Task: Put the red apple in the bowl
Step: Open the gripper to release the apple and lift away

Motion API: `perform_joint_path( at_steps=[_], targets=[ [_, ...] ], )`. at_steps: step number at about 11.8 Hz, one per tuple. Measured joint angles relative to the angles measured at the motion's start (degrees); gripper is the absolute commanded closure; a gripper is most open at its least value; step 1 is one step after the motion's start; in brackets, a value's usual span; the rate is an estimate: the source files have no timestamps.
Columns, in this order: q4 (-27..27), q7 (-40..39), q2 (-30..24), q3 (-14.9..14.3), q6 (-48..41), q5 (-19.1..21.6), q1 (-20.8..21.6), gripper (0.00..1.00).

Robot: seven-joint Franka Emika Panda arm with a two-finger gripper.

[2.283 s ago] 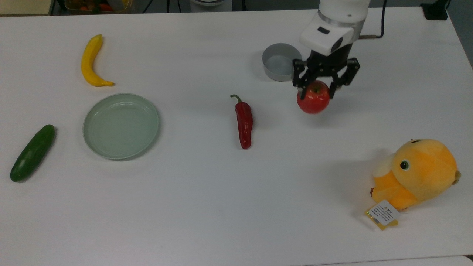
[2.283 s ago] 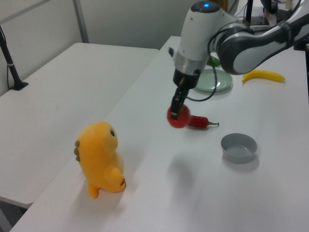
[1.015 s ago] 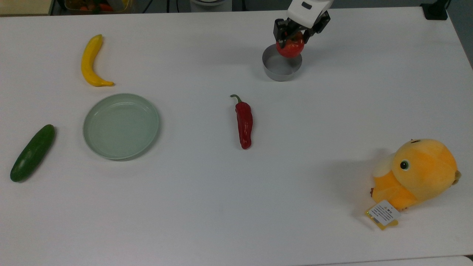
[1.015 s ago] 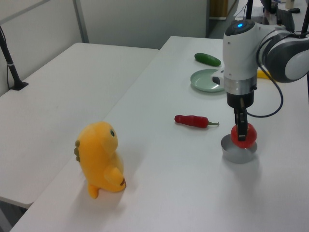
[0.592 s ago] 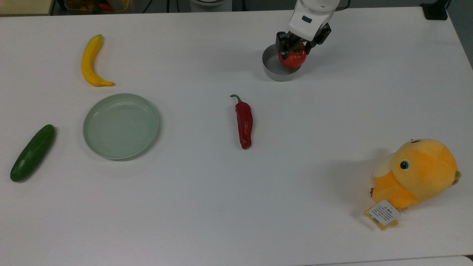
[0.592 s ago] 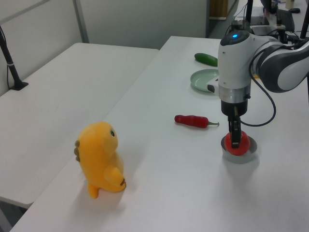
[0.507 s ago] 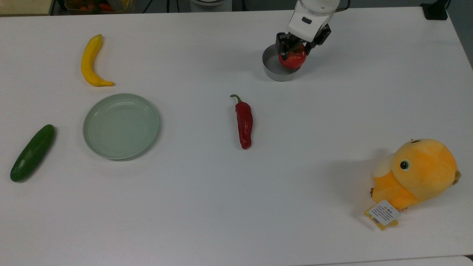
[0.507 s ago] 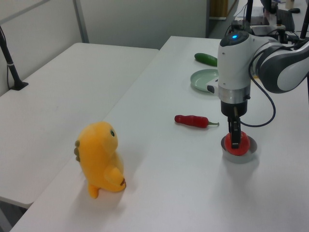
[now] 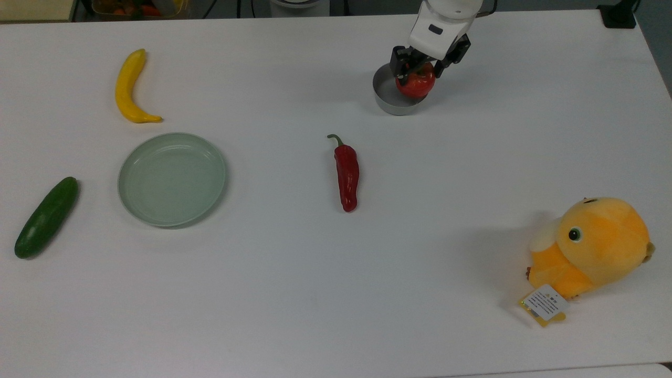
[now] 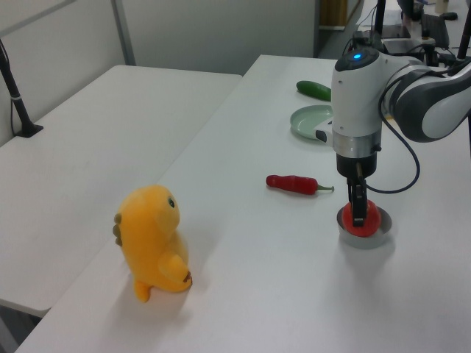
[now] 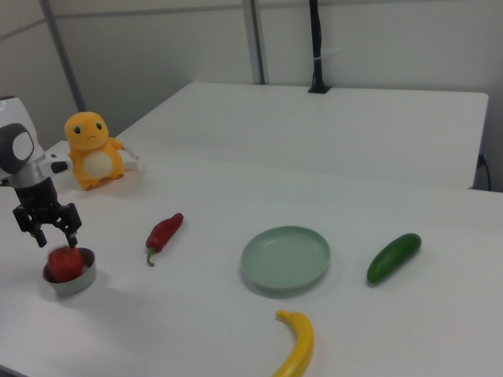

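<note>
1. the round red apple (image 9: 416, 85) sits in the small grey bowl (image 9: 387, 100), its top above the rim.
2. the black two-finger gripper (image 9: 419, 68) straddles the apple; in the right view the fingers (image 11: 72, 232) look spread just above it, released.
3. the long dark-red chili pepper (image 9: 347, 175) lies near the bowl on the white table (image 9: 336, 294).
4. the wide pale green plate (image 9: 172, 179) sits well apart.
</note>
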Motion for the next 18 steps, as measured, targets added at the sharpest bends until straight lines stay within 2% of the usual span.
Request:
perform_joint_path(
  at_steps=[5, 8, 12, 16, 18],
  targets=[
    [0.6, -0.1, -0.1, 0.0, 0.0, 0.0, -0.1, 0.0],
    [2.9, -0.1, -1.1, 0.0, -1.0, 0.0, -1.8, 0.0],
    [8.4, -0.1, -3.8, -0.3, -9.1, 0.0, -4.8, 0.0],
    [10.6, 7.1, -6.2, -4.1, -11.6, 0.0, -6.2, 0.0],
    [10.7, 8.2, -6.9, -7.4, -11.6, 0.0, -7.1, 0.0]
  ],
)
